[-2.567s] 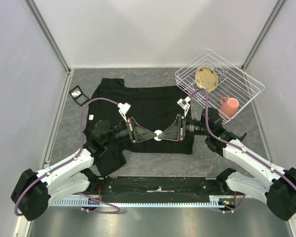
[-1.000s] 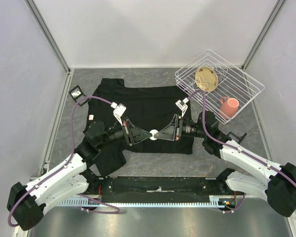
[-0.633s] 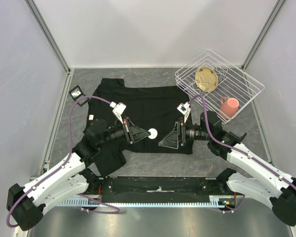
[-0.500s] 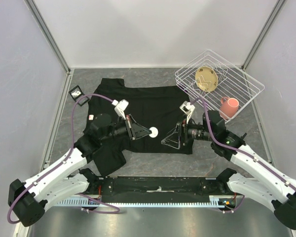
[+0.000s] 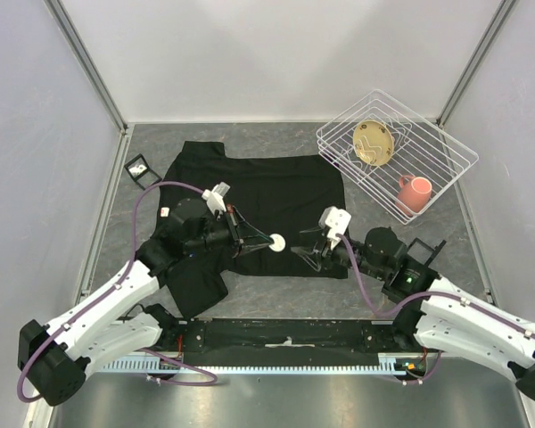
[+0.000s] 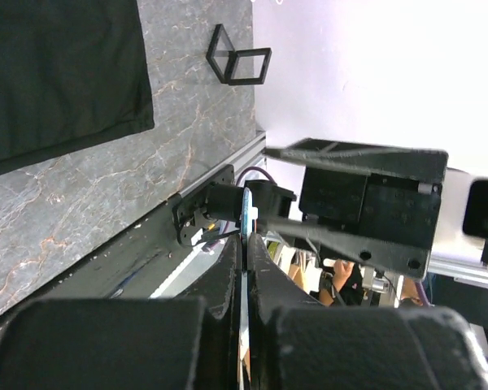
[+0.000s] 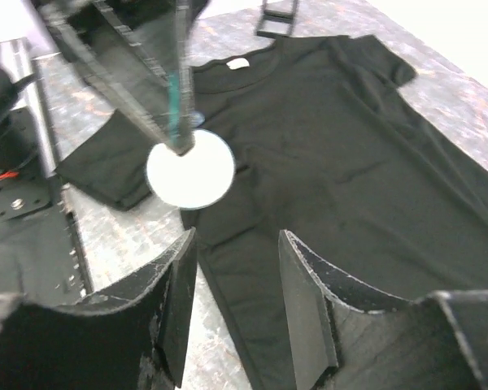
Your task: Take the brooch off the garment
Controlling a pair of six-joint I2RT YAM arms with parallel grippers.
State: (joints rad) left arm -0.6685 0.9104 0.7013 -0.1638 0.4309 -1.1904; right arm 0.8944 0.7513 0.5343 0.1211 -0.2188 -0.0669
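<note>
Top external shows right jaws released and drawn back from the brooch (image 5: 275, 242), left jaws clenched on it.

Both arms wear smooth white shells over the long links, the left arm (image 5: 116, 299) and the right arm (image 5: 468, 319) alike, with bulky black joints between. A purple cable (image 5: 136, 218) runs along each. A small white camera block (image 5: 218, 194) sits at each wrist. The jaws are black, with open triangular frames and rough-edged pads.
</note>
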